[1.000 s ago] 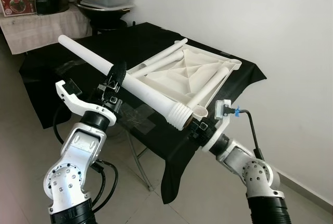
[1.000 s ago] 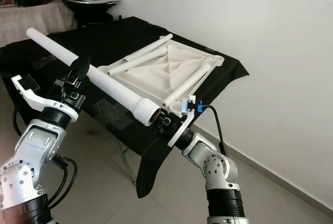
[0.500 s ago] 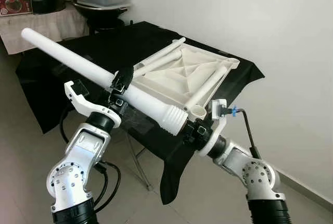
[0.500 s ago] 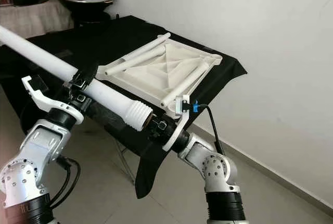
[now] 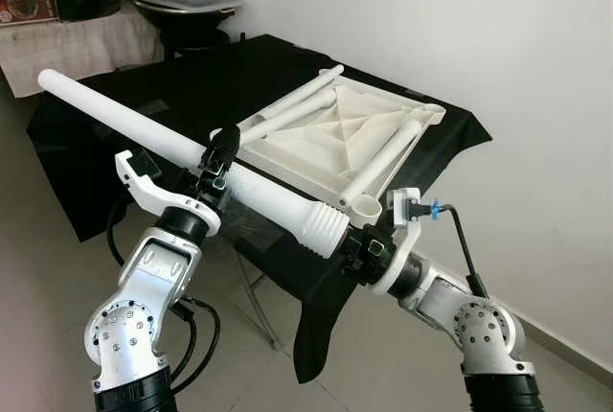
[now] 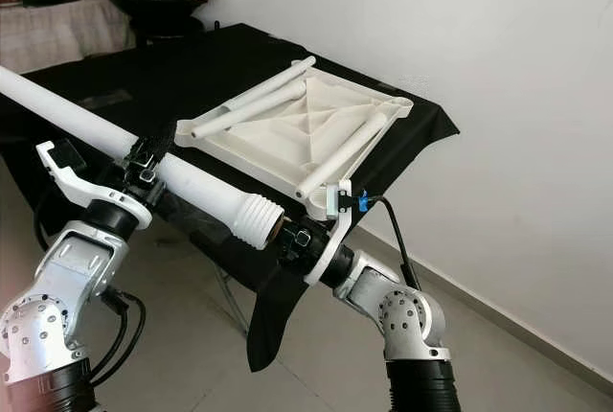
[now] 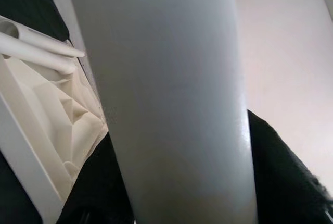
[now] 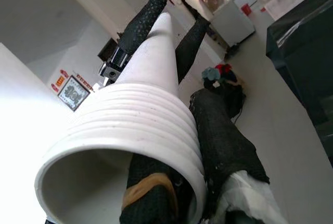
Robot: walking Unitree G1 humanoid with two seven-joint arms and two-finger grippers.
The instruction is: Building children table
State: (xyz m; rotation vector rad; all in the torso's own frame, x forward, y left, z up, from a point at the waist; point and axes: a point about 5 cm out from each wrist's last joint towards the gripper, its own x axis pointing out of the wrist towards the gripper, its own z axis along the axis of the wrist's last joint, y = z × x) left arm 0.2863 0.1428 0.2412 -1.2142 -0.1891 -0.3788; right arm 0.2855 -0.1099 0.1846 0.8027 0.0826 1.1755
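Since a second ago the table leg [image 5: 192, 158] has dropped toward level, its threaded end nearer the right gripper [image 5: 352, 240]. The leg hangs in front of the upturned tabletop [image 5: 335, 134], which lies on the black-draped table [image 5: 134, 105]. The left gripper [image 5: 218, 155] is clenched round its middle; the right grips the ribbed end. The leg looks light, stiff and smooth, so mid-shaft holds suit it.

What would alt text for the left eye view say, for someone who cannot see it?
Both robot hands hold a long white tube: left hand at its middle, right hand at its ribbed end. Behind, an upside-down white tabletop lies on a black-draped table.
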